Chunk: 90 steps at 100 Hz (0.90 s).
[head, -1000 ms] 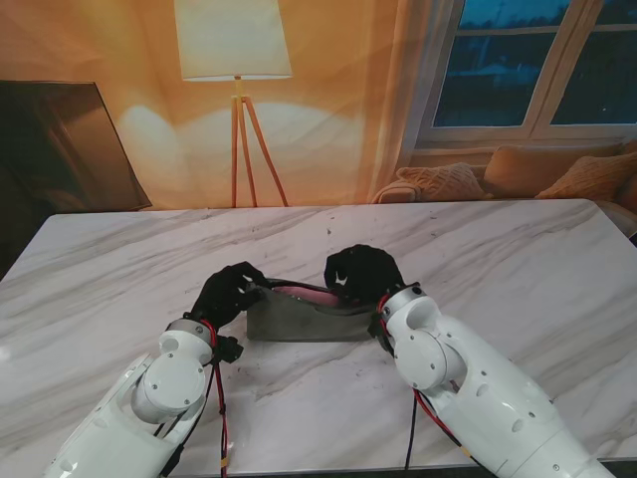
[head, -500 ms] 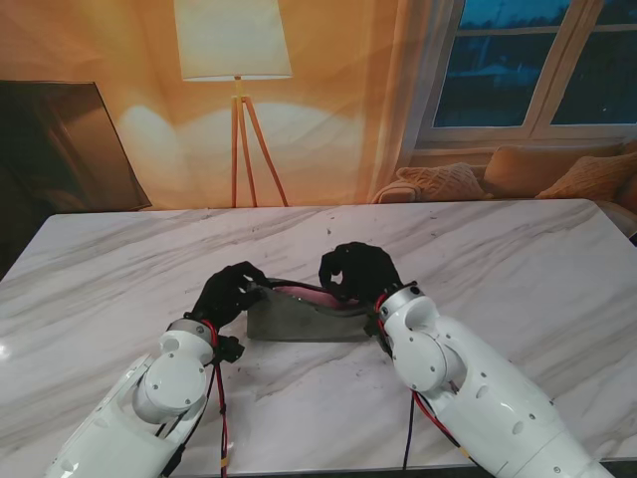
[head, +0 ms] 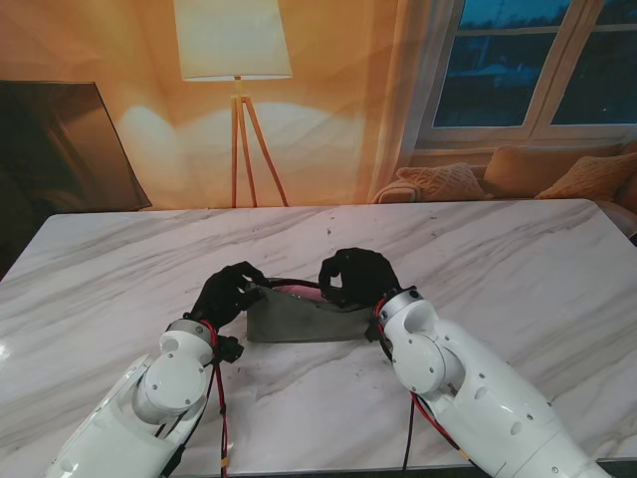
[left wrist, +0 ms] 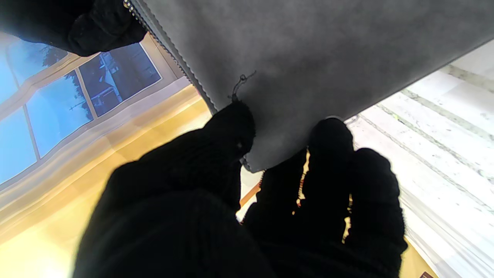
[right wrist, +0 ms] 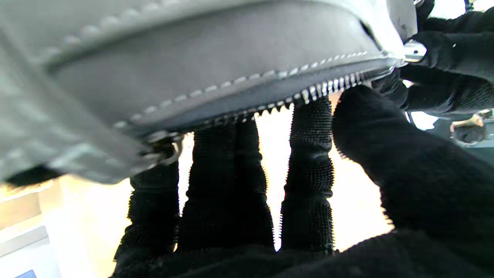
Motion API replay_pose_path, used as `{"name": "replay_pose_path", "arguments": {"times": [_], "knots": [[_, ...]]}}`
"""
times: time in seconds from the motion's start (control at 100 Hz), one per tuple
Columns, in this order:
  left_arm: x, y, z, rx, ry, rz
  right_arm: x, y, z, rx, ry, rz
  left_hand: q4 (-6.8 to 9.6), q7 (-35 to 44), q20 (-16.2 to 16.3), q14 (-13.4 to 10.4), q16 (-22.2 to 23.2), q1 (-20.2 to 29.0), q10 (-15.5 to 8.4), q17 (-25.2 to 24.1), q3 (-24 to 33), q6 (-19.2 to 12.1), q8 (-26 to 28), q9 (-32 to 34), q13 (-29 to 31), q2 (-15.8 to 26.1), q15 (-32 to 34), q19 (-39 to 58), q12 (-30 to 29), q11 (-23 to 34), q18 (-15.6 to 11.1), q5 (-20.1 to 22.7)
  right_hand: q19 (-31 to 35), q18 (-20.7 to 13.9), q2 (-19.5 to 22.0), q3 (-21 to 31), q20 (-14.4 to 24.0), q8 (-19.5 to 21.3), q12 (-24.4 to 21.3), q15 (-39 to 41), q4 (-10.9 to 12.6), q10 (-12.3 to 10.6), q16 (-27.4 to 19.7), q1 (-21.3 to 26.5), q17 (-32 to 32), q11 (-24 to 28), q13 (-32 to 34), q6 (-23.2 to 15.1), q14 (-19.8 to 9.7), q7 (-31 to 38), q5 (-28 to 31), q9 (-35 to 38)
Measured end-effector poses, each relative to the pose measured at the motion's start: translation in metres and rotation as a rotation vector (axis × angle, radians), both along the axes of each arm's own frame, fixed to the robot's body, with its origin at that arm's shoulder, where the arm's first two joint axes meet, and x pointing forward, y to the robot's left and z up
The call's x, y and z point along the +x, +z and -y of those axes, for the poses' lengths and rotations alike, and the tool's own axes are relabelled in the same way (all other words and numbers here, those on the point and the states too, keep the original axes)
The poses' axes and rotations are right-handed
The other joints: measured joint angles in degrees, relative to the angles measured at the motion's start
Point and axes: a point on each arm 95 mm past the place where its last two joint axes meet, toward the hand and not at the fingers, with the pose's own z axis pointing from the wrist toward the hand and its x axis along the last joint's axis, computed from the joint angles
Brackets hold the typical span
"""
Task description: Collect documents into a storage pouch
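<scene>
The marble table (head: pixel 518 259) lies bare on every side of the grey pouch (head: pixel 299 317), so a hand could pass freely to the left, to the right and farther from me. The pouch itself is hemmed in: the left hand (head: pixel 227 292) blocks its left end, the right hand (head: pixel 358 276) covers its right top edge.

**Lamp-Lit Room Behind a Marble Table**

A white marble table with grey veins (head: pixel 518 249) filled the foreground. At eleven o'clock stood a wooden tripod floor lamp with a white shade (head: pixel 235 40), glowing on the orange wall (head: pixel 129 139). A white-framed window showing dusk blue (head: pixel 542 60) sat at one o'clock, above tan cushions (head: pixel 537 171). A dark flat panel (head: pixel 60 139) leaned at ten o'clock.
</scene>
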Motion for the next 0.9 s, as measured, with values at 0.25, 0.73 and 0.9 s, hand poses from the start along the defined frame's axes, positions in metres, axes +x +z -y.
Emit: {"name": "replay_pose_path", "arguments": {"times": [0.25,0.73,0.9], "knots": [[0.001,0.000,0.000,-0.019,0.018,-0.011,-0.002,0.007,0.016,0.013,-0.006,0.003,0.00,-0.85,0.30,0.00,0.13,0.02,0.18,-0.12,-1.81,0.15,-0.05,-0.05,-0.03,1.76,0.14,0.01,-0.03,0.76,0.00,-0.04,-15.37,0.00,5.00,-4.14,-2.05,0.18,-6.96,-15.66,0.26,-1.61,-5.49,-4.70,-11.48,-7.94,-9.12,-1.77,-0.03,-2.66,-1.86,-6.87],[0.003,0.001,0.001,-0.037,0.030,-0.022,-0.006,0.000,0.013,-0.046,0.114,-0.088,0.02,-3.60,1.17,0.46,0.16,0.05,1.27,-2.14,-7.59,1.43,-3.68,-0.91,-1.69,4.74,0.15,-0.11,-3.49,2.30,0.41,0.82,-37.84,-1.47,8.39,-7.72,-4.03,1.76,-13.37,-32.61,0.38,-4.93,-13.09,-8.70,-17.60,-17.60,-18.27,-4.01,-0.04,-12.91,-3.37,-11.50],[0.002,0.002,0.000,-0.044,0.032,-0.023,-0.004,-0.005,0.008,-0.089,0.124,-0.118,0.02,-3.60,1.18,0.47,0.17,0.05,1.40,-2.20,-7.61,1.43,-3.70,-0.92,-1.69,4.74,0.03,-0.17,-4.14,2.30,0.41,0.82,-41.80,-2.18,10.04,-7.77,-4.04,2.22,-14.11,-34.19,3.28,-5.30,-13.86,-9.63,-18.10,-18.27,-21.33,-3.87,-1.34,-16.25,-4.22,-12.67]]}}
